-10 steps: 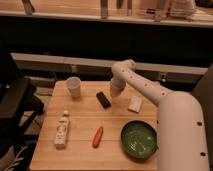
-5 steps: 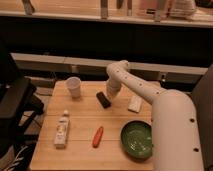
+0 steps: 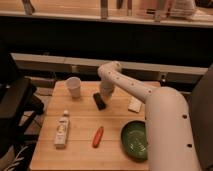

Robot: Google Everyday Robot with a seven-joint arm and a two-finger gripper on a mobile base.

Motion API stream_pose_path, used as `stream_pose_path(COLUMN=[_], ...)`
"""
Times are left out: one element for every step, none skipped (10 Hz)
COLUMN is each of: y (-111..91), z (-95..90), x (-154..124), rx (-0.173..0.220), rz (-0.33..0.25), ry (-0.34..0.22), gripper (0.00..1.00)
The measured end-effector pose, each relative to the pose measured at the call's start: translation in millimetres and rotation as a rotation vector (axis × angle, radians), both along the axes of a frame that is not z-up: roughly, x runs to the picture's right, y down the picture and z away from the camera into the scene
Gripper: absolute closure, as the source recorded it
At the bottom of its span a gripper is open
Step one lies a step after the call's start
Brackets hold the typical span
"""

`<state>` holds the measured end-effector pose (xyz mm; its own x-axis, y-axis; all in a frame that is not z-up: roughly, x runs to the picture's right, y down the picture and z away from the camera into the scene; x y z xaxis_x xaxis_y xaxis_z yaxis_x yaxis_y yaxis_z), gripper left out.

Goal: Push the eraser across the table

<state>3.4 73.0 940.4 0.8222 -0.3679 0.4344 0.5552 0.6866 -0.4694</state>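
The eraser (image 3: 99,101) is a small black oblong block lying near the middle of the far half of the light-wood table (image 3: 80,150). My white arm reaches in from the right and bends down over it. The gripper (image 3: 105,93) hangs at the arm's end, right at the eraser's far right side, seemingly touching it.
A white cup (image 3: 74,86) stands at the far left. A white bottle (image 3: 62,130) lies at the left front. An orange carrot-like stick (image 3: 98,136) lies front centre. A green bowl (image 3: 135,139) sits front right, a white flat piece (image 3: 135,104) behind it. A dark chair (image 3: 15,110) stands left of the table.
The arm has moved slightly left over the table, keeping the gripper just right of the eraser. The eraser has shifted slightly to the left.
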Motion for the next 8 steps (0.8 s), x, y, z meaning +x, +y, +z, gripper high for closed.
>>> stream_pose_path(y=[2, 4, 5, 6, 7, 8, 9, 10], z=[-1.3, -2.7, -3.4, -4.4, -5.4, -6.7, -7.0, -8.3], x=[-3, -13, -19, -20, -21, -23, -27, -29], rx=[-0.002, -0.003, -0.003, -0.002, -0.001, -0.001, -0.002, -0.003], rz=[-0.019, -0.038, -0.051, -0.062, -0.069, -0.078, -0.088, -0.098], ry=[-0.006, -0.017, -0.025, -0.03, -0.031, -0.035, -0.043, -0.047], gripper=[1.0, 1.0, 1.0, 1.0, 1.0, 1.0, 1.0, 1.0])
